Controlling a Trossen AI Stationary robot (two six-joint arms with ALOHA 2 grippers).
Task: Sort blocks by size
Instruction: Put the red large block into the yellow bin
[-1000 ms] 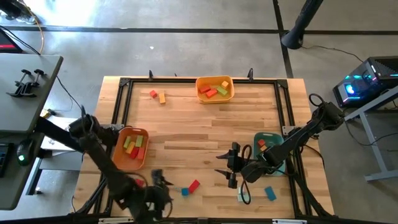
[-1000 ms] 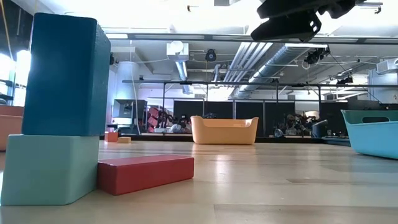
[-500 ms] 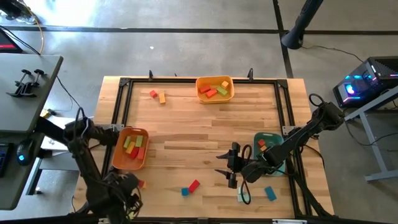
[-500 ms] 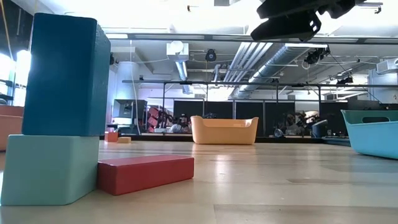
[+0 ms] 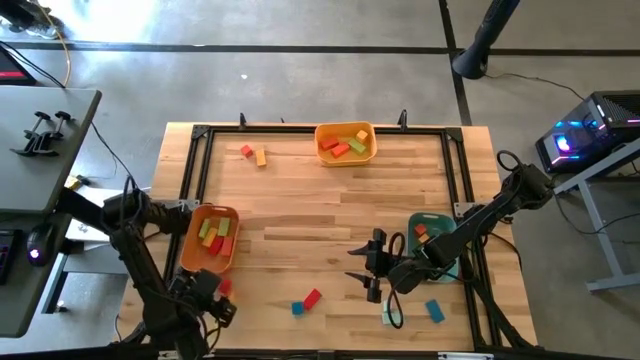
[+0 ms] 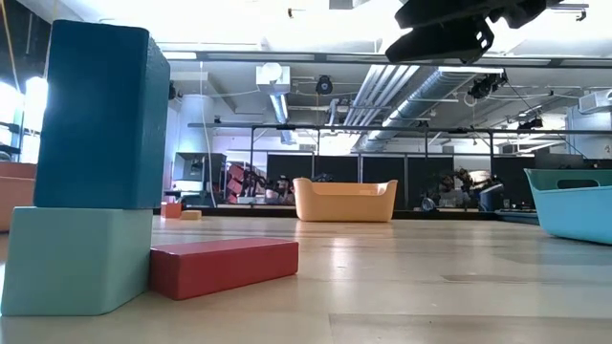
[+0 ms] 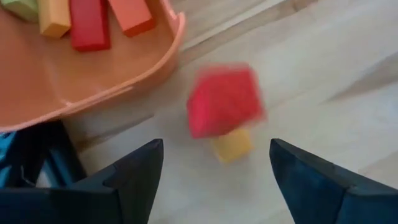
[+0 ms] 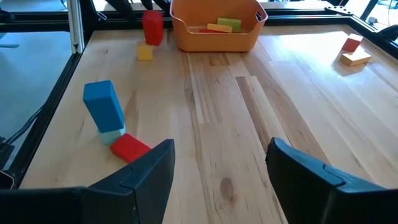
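Note:
A red block [image 7: 224, 99] and a small yellow block [image 7: 231, 146] sit on the table beside the near-left orange tray [image 5: 190, 240]. My left gripper [image 7: 214, 186] hangs open above them, pointing steeply down and touching neither. A blue block [image 8: 102, 102] stands upright on a pale teal block [image 6: 76, 258], and a red bar [image 8: 130, 148] lies against them. My right gripper [image 8: 217, 180] stays open above mid-table [image 5: 365, 265], holding nothing. A red block [image 5: 246, 151] and an orange block [image 5: 261, 157] lie at the far left.
A second orange tray [image 5: 346, 142] with several blocks stands at the far edge. A teal tray [image 5: 432, 232] sits at the right, under the right arm. A blue block [image 5: 434, 311] and a pale block [image 5: 388, 318] lie near the front right. Black frame rails border the table.
My left gripper has swung from the near edge toward the table's left edge. It has rolled about its own axis and now stands over the red and yellow blocks beside the near-left orange tray. No block has moved.

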